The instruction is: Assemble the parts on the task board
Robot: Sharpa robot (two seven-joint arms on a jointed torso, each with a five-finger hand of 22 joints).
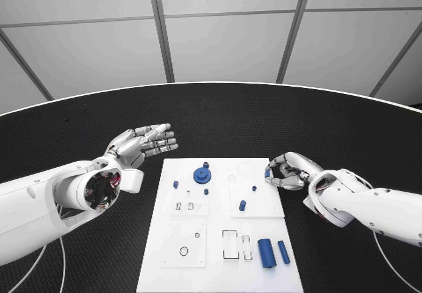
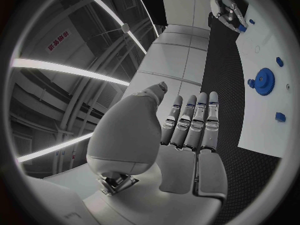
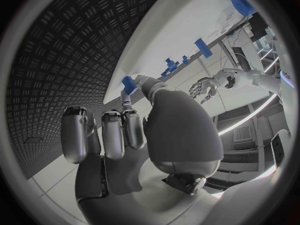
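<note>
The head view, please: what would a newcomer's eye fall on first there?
Probably the white task board in the middle of the black table, with the blue gear near its far end and two blue cylinders at its near right. Next, the right robot hand at the board's right edge, pinching a small blue part, and the left robot hand, held flat and holding nothing, beyond its far left corner.

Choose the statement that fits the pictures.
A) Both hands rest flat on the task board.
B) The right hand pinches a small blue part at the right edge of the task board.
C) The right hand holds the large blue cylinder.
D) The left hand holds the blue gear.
B: the right hand has its fingers closed on a small blue part at the task board edge; the left hand is open, off the board.
</note>
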